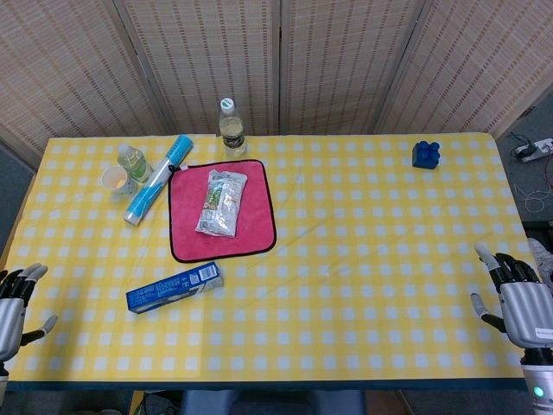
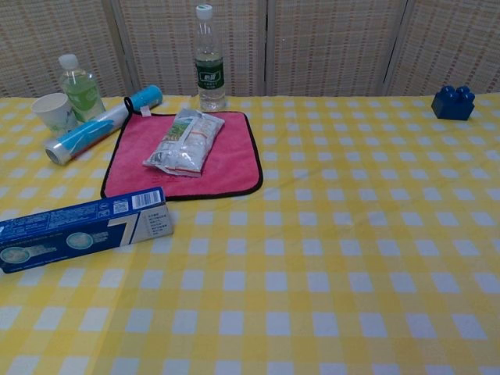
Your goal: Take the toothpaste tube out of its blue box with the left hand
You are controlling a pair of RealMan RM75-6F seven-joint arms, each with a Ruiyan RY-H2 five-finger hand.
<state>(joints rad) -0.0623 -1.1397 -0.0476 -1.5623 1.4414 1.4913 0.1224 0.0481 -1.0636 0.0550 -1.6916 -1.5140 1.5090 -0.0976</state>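
The blue box lies flat on the checkered table, closed, just in front of the pink cloth. It is well apart from both hands. The left hand is at the table's left edge, holding nothing, its fingers spread. The right hand is at the right edge, also holding nothing, fingers apart. A foil packet rests on the cloth. The tube itself is not visible.

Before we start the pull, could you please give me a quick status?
Both robot hands, left and right, open at table edge. Blue cardboard toothpaste box lying closed, untouched. Nothing in the way.
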